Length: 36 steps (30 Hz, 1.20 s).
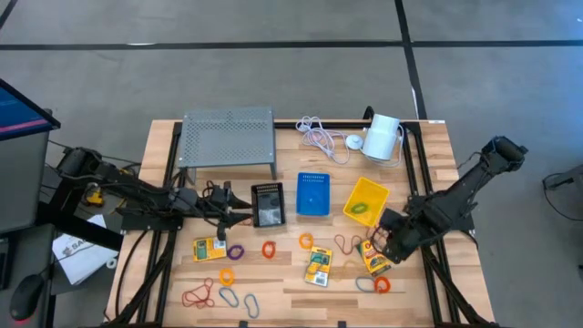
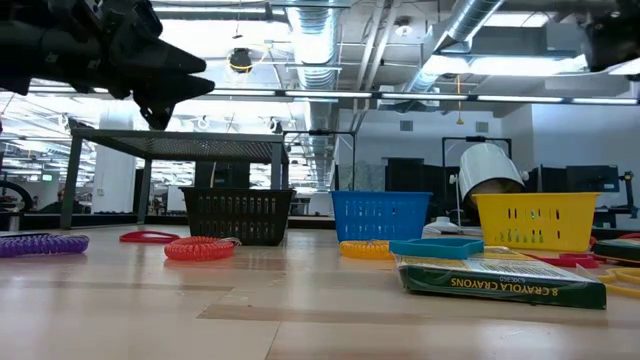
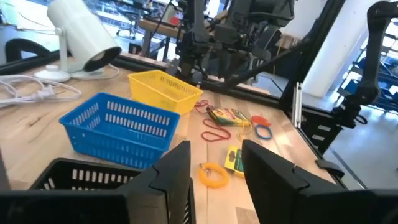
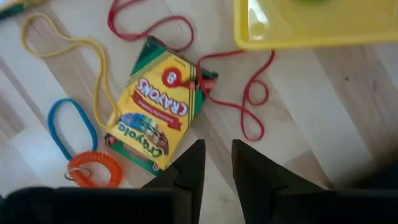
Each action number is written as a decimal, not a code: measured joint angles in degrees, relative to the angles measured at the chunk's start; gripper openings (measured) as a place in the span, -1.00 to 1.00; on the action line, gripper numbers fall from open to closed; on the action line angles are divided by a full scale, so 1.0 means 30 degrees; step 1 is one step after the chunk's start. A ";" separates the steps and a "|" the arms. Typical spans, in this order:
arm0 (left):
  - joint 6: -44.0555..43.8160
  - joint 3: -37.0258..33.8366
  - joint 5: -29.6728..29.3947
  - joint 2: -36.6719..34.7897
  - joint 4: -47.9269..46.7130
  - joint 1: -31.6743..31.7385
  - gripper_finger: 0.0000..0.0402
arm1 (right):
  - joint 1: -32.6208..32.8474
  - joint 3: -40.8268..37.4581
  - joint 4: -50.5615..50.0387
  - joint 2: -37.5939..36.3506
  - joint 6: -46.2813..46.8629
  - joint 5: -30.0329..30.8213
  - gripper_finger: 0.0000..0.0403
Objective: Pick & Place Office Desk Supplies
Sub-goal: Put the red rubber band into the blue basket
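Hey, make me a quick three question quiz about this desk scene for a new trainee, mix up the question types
1. True or false: the yellow bin stands between the black bin and the blue bin.
2. Which object lies right below the right gripper? A) crayon box B) white cable C) blue bin
3. Fill in: the left gripper hangs above the ____ bin.

Key: 1 false; 2 A; 3 black

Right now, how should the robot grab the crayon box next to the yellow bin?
Probably from straight above, pinching across the two long edges. The crayon box lies flat on the table, so only its thin sides offer a grip. The right pincer hangs just over it, fingers slightly apart. A red loop touches one corner, so gripping mid-length looks safest.
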 joint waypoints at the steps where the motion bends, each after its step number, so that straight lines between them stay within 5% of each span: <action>1: 0.0002 0.0105 0.0123 0.0197 -0.0001 0.0000 -0.30 | 0.0163 0.0000 0.0009 0.0110 0.0143 0.0103 -0.56; 17: 0.0044 0.0321 0.0171 0.0791 0.0009 0.0007 -0.30 | -0.0247 -0.0029 -0.0457 0.4115 -0.0089 0.1036 0.13; 24: 0.0044 0.0321 0.0222 0.0791 -0.0013 0.0015 -0.30 | -0.0500 -0.0178 -0.0447 0.5051 -0.0705 0.0884 0.12; 36: -0.0015 0.0321 0.0210 0.0784 -0.0020 0.0015 -0.30 | -0.0542 -0.3308 0.3029 0.3087 0.0015 0.0819 0.01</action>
